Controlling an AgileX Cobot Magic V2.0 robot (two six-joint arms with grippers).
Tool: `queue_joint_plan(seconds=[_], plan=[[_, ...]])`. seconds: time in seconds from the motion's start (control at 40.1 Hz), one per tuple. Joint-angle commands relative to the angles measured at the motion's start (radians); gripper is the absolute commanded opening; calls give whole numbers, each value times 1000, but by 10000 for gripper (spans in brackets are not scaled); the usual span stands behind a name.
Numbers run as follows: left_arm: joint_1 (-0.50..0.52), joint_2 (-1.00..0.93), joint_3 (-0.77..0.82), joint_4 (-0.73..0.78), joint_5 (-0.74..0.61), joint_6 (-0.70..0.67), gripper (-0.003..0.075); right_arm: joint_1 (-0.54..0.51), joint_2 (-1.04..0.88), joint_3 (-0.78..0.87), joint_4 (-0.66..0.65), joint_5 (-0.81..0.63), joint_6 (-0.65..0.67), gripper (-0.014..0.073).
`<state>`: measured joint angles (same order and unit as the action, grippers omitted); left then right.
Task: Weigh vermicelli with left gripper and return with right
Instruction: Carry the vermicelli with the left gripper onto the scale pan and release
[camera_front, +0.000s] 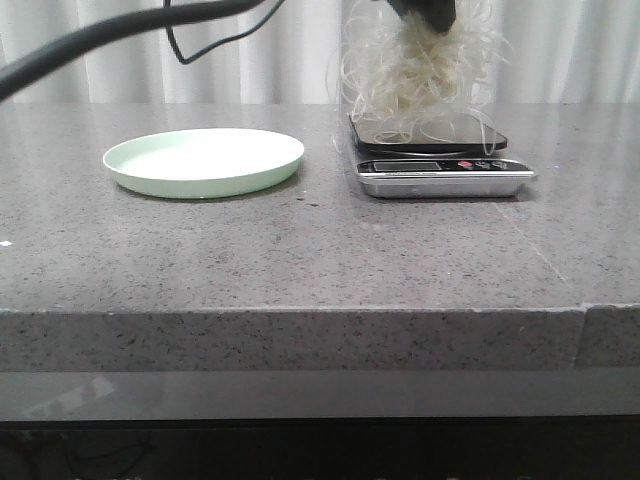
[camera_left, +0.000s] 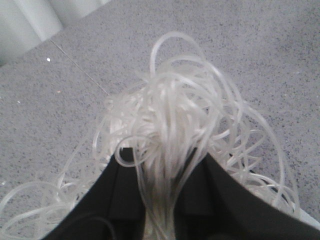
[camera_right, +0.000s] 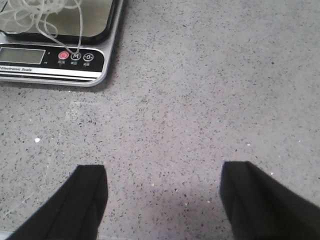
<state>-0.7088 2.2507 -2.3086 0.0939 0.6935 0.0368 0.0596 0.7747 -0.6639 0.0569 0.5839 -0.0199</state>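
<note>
I have the matte black left end effector (camera_left: 160, 200) clenched on the fluffy off-white vermicelli clump (camera_front: 420, 70), its lowest strands brushing the silver digital scale (camera_front: 445, 170), so release, weighing and return by the open right end effector (camera_right: 162, 200) remain.
</note>
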Motion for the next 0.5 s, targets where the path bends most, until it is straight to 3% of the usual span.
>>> queue_joint_plan(seconds=[0.0,0.224,0.324,0.473], plan=[[11,-68,-45,-19,-68,1,277,2,3,-35,6,-66,-7,587],[24,-60,-45,-32,-14,1,505,2,3,-35,6,-64,-7,587],[24,-60,-45,-40,-2,1,547,2,3,-35,6,-65,-7,587],[24,-62,-45,-40,31,1,548,2,3,-35,6,-65,-7,587]])
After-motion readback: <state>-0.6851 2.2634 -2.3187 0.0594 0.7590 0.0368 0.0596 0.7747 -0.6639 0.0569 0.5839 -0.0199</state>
